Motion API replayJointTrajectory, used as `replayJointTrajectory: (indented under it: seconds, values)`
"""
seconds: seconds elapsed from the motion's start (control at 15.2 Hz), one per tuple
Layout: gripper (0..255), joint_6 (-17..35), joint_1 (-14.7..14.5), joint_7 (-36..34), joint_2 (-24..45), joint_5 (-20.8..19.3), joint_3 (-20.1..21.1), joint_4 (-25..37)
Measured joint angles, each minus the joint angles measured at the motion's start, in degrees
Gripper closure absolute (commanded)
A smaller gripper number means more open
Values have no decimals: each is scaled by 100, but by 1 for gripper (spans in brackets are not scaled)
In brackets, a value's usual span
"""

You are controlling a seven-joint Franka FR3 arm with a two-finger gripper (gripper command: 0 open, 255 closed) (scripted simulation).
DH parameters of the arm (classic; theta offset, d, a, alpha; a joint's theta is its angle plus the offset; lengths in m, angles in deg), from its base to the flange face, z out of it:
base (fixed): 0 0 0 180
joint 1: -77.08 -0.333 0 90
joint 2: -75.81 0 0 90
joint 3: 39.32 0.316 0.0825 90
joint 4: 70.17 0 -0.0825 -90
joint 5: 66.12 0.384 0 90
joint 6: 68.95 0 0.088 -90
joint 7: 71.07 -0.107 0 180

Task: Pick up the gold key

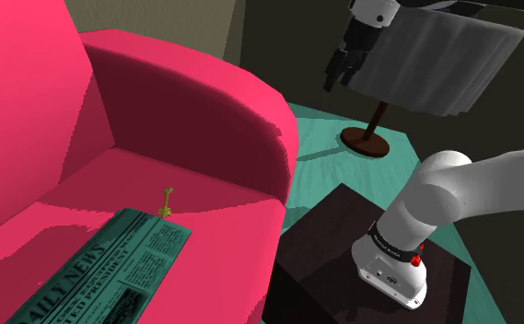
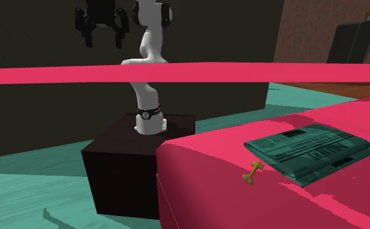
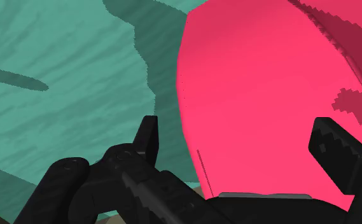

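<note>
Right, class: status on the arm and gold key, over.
Gripper open, empty, high up. Gold key on pink seat beside newspaper. Sofa arm between them.

Living room; pink armchair, lamp

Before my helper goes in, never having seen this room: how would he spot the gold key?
Find the big pink sofa. On its seat lies a folded green newspaper, with the gold key at one corner. It is the only small, thin, golden thing there.

Folded newspaper, lying on the pink armchair seat: masthead reads "DAILY NEWS". Headline and column print below it are not legible.
</note>
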Motion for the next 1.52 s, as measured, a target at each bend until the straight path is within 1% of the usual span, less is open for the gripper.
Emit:
replayJointTrajectory:
  seconds: [0.07,0.26,0.59,0.86,1.19,1.52]
  values:
    - [0,0,0,0,0,0,0,0]
    - [0,138,-41,-416,31,160,302,-150]
    - [0,502,-147,-1415,203,550,1039,-428]
    - [0,808,-183,-2218,615,810,1624,-383]
    - [0,1243,-152,-3221,1302,1011,2353,-197]
    - [0,1660,-14,-4345,2204,991,3150,207]
